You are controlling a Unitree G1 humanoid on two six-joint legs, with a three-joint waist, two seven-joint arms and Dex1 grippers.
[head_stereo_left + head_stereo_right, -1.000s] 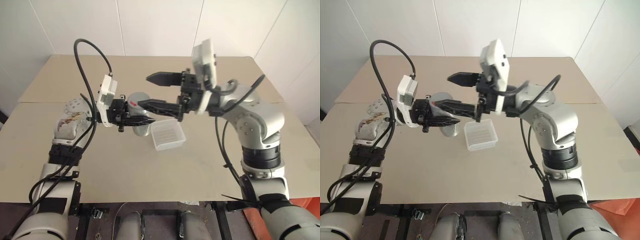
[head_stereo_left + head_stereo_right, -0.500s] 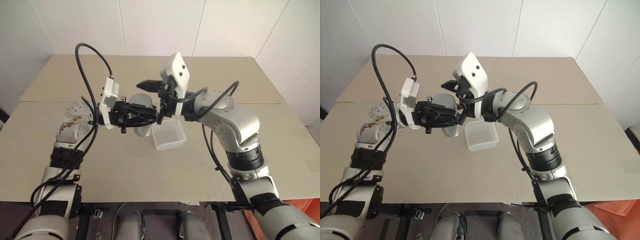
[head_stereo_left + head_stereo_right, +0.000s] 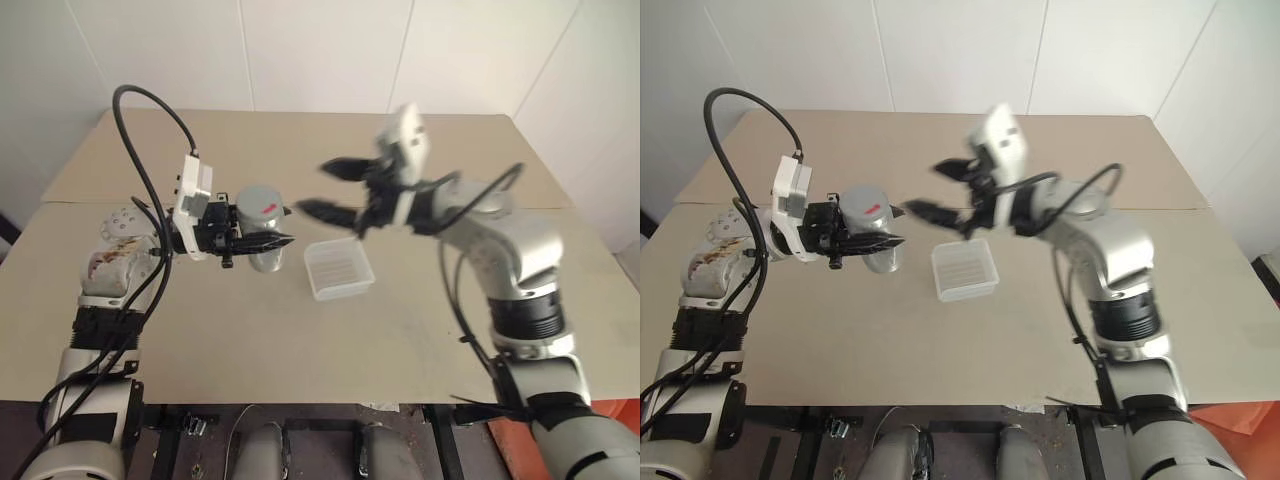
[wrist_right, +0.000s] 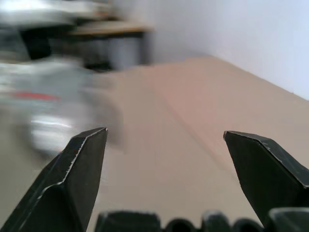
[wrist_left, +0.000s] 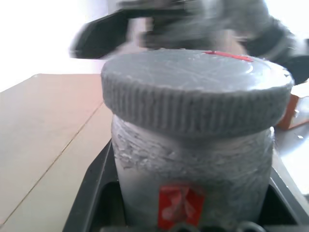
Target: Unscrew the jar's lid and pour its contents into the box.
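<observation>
So counting it up: one jar (image 3: 262, 240), one lid (image 3: 260, 203), one box (image 3: 339, 269), two grippers, all over one tan table (image 3: 300, 340).

The jar sits left of centre in the head view, lid on top with its little red mark. The left gripper (image 3: 270, 240) comes in from the left and is clamped around the jar's body, fingers pressed to its sides. In the left wrist view the jar and lid take up the middle, with a red sticker low on the jar wall.

The box lies on the table just right of the jar, near the middle of the frame, not touching it as far as I can see.

The right gripper (image 3: 325, 188) hangs above and right of the jar, fingers spread wide apart, nothing between them.

Hard to make out: the right gripper is smeared with blur, and the jar's silvery sides hide whatever's inside.
</observation>
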